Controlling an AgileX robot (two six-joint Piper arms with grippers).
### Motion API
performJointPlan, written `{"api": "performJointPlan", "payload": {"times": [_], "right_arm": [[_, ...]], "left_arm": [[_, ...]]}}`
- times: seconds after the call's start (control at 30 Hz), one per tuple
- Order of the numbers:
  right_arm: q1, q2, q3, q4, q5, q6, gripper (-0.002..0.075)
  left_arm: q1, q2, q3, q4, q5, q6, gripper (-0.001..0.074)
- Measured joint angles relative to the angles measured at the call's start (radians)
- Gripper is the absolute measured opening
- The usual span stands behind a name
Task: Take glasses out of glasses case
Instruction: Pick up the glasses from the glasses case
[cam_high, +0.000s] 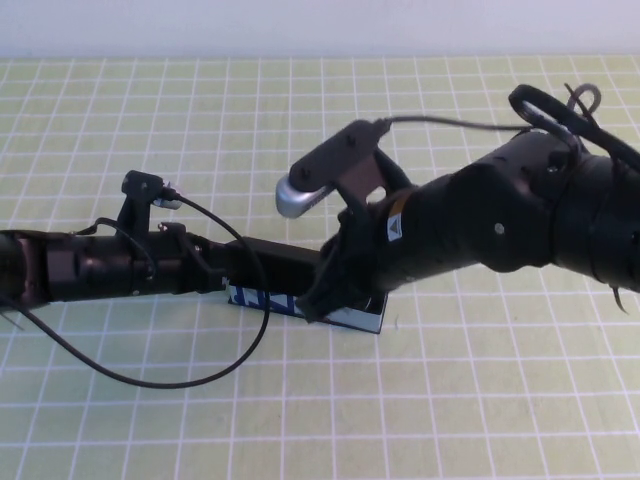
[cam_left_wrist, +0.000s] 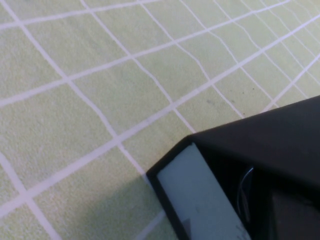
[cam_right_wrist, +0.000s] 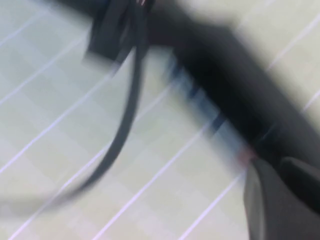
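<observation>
Both arms meet over the case (cam_high: 355, 318) at the middle of the mat (cam_high: 450, 420), the left gripper (cam_high: 235, 268) at its left end, the right gripper (cam_high: 325, 290) at its front, finger states unclear; glasses partly seen inside, so the lid likely needs lifting next.

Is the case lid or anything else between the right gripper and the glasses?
Cannot tell. The right gripper sits at the glasses case, hiding its top; part of the glasses shows inside. The left gripper is at the case's left end.
</observation>
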Motion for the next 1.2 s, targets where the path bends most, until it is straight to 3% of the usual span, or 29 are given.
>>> {"api": "performJointPlan", "payload": {"times": [0.17,0.4,0.73,1.2], "right_arm": [[0.000,0.025,0.000,0.102,0.153,0.019,-0.0006],[-0.012,0.121,0.000,0.001,0.087,0.138,-0.0015],[-0.139,0.138,-0.005,-0.020,-0.066,0.168,-0.0015],[-0.178,0.306,-0.248,-0.020,0.023,0.127,-0.0016]], "left_arm": [[0.000,0.000,0.000,0.000,0.000,-0.008,-0.0004],[0.000,0.000,-0.001,0.010,0.002,-0.037,-0.0004],[0.000,0.000,-0.002,0.094,0.040,-0.090,-0.0004],[0.000,0.010,-0.002,0.130,0.106,-0.127,-0.0004]]}}
